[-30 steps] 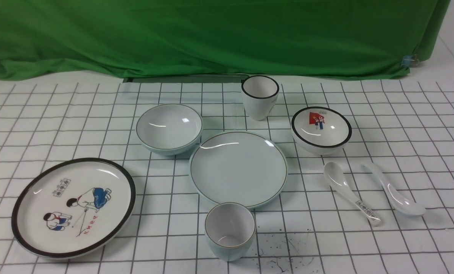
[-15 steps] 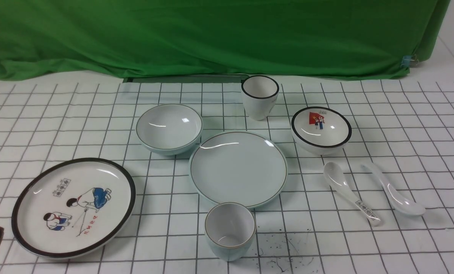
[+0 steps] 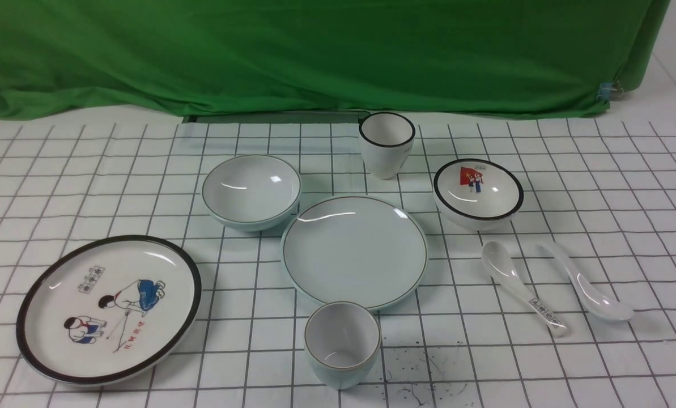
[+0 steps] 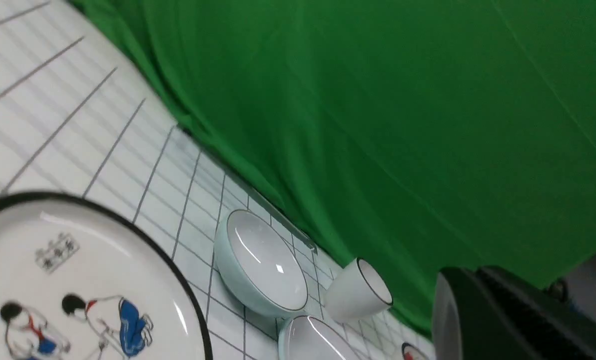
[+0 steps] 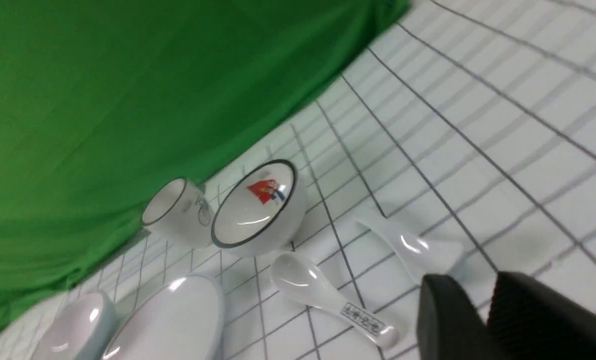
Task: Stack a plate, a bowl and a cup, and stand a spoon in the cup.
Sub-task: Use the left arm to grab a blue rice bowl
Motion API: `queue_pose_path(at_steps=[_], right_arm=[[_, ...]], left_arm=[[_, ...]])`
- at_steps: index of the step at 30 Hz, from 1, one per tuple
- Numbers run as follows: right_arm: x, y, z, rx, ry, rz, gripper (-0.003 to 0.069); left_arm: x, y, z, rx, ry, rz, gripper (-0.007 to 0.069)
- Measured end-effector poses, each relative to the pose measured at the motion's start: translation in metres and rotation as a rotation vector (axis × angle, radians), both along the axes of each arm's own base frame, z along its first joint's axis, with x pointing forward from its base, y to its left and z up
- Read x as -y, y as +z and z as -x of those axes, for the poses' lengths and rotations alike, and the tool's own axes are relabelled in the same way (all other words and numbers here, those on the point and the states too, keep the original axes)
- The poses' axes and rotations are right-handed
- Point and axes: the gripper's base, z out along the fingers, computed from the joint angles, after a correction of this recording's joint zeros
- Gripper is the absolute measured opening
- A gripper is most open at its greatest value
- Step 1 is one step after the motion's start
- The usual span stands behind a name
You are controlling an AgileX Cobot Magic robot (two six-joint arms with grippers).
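Front view: nothing stacked. From plate (image 3: 353, 252): bowl (image 3: 251, 191) at ten o'clock, cup (image 3: 343, 343) at six, spoon (image 3: 587, 286) at four. Left gripper (image 4: 477, 305) is shut. Cannot tell whether right gripper (image 5: 480, 312) is spread.

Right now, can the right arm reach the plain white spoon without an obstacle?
Probably yes. The plain spoon lies on the robot's right, apart from the printed spoon, nothing over it, and the right gripper faces it.
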Motion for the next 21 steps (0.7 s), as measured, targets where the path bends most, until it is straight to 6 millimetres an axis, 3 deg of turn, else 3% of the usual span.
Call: queue_pose_path(at_steps=[3,7,10,12,16,21], right_arm=[[-0.003,0.037,-0.009,0.006,0.079,0.198,0.0027],[-0.008,0.078,-0.033,-0.059,0.185,0.441,0.0014],[-0.012,0.099,-0.052,-0.133,0.254,0.563,0.0013],[-0.016,0.113,-0.073,-0.233,0.338,0.670,0.0013],[-0.029,0.116,-0.099,-0.411,0.505,0.744,0.0013],[-0.064,0.108,-0.114,-0.525,0.768,0.841,0.0013]], left_arm=[[0.000,0.031,-0.012,-0.165,-0.030,-0.240,-0.0027],[-0.007,0.060,-0.042,-0.396,-0.087,-0.517,-0.0027],[-0.012,0.065,-0.065,-0.546,-0.132,-0.622,-0.0027],[-0.017,0.068,-0.092,-0.671,-0.171,-0.679,-0.0027],[-0.014,0.063,-0.136,-0.786,-0.255,-0.693,-0.0011],[0.003,0.048,-0.193,-0.879,-0.380,-0.717,0.0085]])
